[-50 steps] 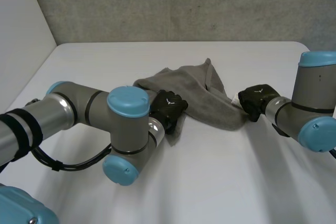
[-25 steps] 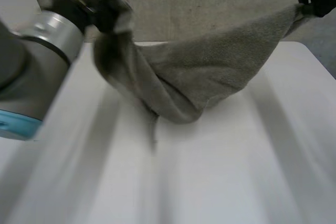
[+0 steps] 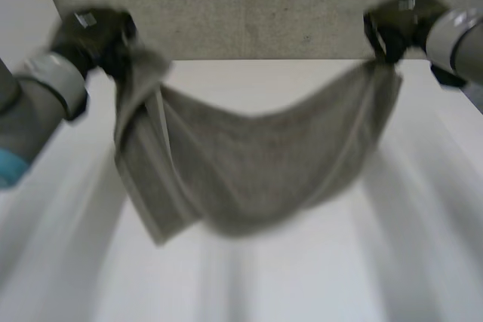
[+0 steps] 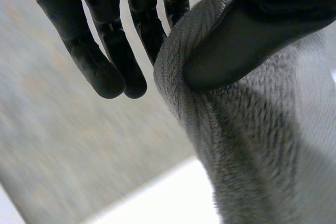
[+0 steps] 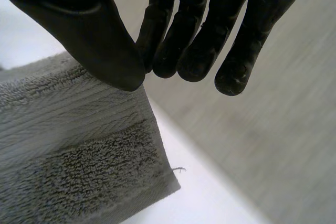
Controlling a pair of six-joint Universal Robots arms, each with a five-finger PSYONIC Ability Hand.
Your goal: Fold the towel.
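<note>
A grey towel (image 3: 256, 164) hangs in the air above the white table (image 3: 302, 277), sagging in the middle between my two hands. My left hand (image 3: 94, 35) is raised at the far left and pinches one upper corner of the towel (image 4: 247, 145) between thumb (image 4: 236, 51) and fingers (image 4: 105, 61); cloth bunches and drapes down below it. My right hand (image 3: 396, 24) is raised at the far right and pinches the other upper corner of the towel (image 5: 73, 150) between its thumb (image 5: 89, 35) and fingers (image 5: 189, 40).
A grey textured wall (image 3: 249, 5) stands behind the table's far edge. A pale wall (image 3: 23, 35) borders the table on the left side. The table's right edge (image 3: 472, 103) runs close below my right hand.
Both hands have lifted the towel off the table and drawn apart. It went from a crumpled heap to a sheet stretched and sagging between them.
</note>
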